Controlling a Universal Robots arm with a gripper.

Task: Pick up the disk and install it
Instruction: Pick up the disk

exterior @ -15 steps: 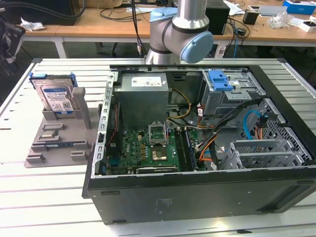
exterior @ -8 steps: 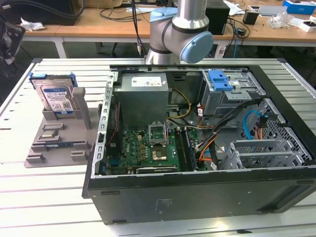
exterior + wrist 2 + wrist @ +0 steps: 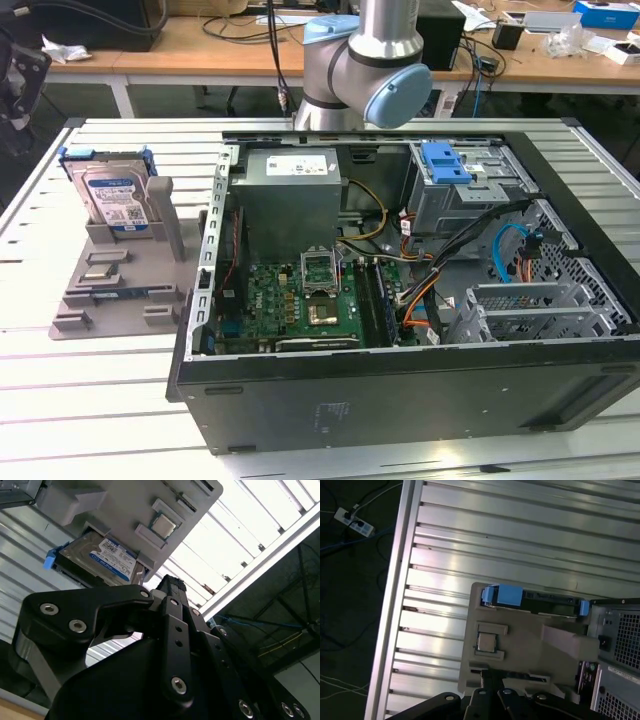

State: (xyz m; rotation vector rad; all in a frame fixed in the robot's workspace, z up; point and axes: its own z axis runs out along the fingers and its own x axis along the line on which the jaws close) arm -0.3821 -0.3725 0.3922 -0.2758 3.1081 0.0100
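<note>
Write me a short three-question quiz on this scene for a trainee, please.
1. True or false: the disk sits in the grey holder, outside the computer case.
2. In the exterior view, the holder is on the case's: A) left B) right C) far side.
3. What colour is the bracket atop the drive bay?
Key: 1 true; 2 A; 3 blue.

I can read no word or number anywhere. The disk (image 3: pixel 113 197), standing in the grey holder (image 3: pixel 112 272) near the desk's (image 3: pixel 90 400) edge at the exterior view's left, bears a white-and-blue label whose print is too fine for me. The power supply (image 3: pixel 290 210) in the open computer case (image 3: pixel 400 395) wears a white sticker (image 3: pixel 297 164), likewise unreadable.
</note>
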